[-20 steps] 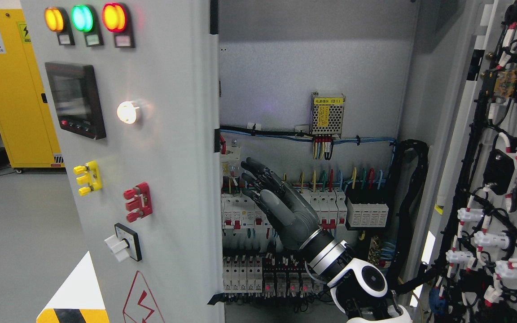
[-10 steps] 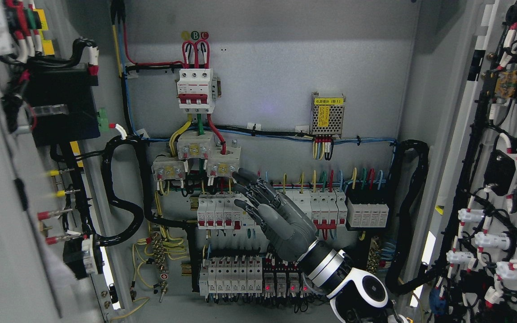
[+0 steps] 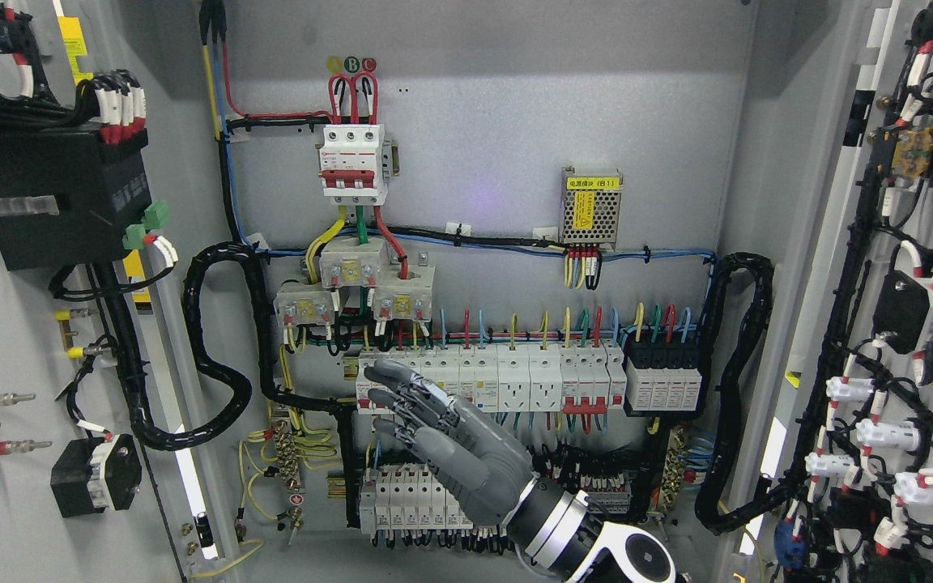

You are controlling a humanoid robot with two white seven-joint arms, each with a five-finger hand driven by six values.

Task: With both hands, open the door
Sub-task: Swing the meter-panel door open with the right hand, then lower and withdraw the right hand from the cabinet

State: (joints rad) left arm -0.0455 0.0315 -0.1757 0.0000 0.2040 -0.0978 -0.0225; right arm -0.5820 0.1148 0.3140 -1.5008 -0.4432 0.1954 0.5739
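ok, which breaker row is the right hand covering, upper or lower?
The lower row: the right hand, fingers spread and holding nothing, overlaps its right part. The upper row is also partly covered at its left by the fingers.

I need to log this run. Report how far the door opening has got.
Done: both doors stand swung wide, the left door and the right door each showing its wired inner face, and the cabinet interior is fully exposed. In hand: nothing; the right hand hovers open-fingered before the breaker rows, gripping nothing. Left: apparently only withdrawing that arm. The left hand is out of view.
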